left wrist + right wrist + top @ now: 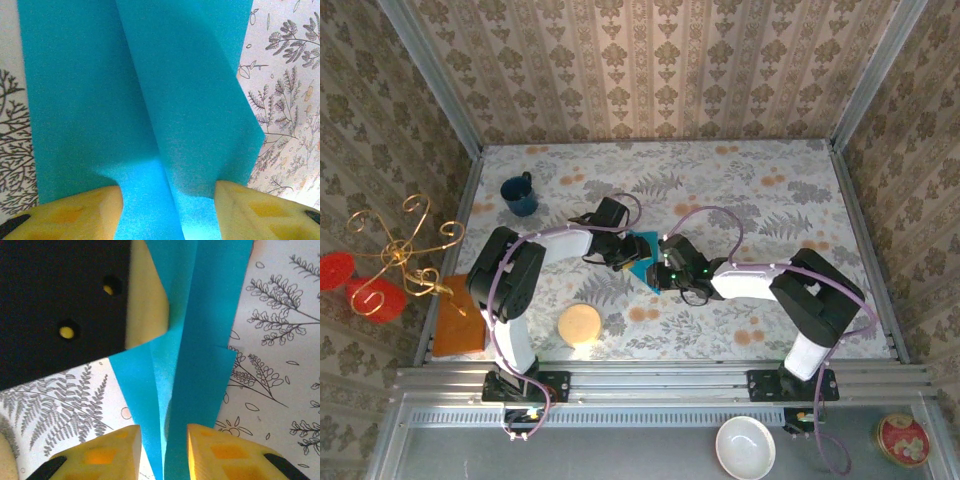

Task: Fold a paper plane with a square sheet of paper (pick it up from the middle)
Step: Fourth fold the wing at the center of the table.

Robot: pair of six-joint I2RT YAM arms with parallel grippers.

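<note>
**Square sheet of paper** (642, 256), turquoise-blue, partway to a plane. It lies near the middle of the bench (770, 200), on the floral cover, between the two hands. The sheet is no longer flat. The left wrist view shows long lengthwise panels (150, 100), one flap lapping over another along a slanting edge. The right wrist view shows a raised ridge (195, 365) running away from the camera, with a stepped corner at its right side. The surface is plain and matte, and the folds look soft rather than pressed sharp.

**Left hand** (619, 250): the fingers (167, 200) stand well apart, straddling the sheet, with the upper flap meeting the inner edge of one pad.

**Right hand** (656, 272): the fingers (165, 440) stand narrowly apart on either side of the ridge. Whether they pinch it cannot be told. One pad of the left hand (145, 305) stands at the far end of the sheet.

**Step in hand**, as judged: setting the centre crease of the dart. The next move calls for holding one end down while the other hand closes along the ridge and keeps the edges aligned, as thin paper slips and buckles easily.

**Surroundings**: a dark blue mug (520, 195) stands well apart at the far left, and a round tan disc (580, 325) lies nearer the bases.
</note>
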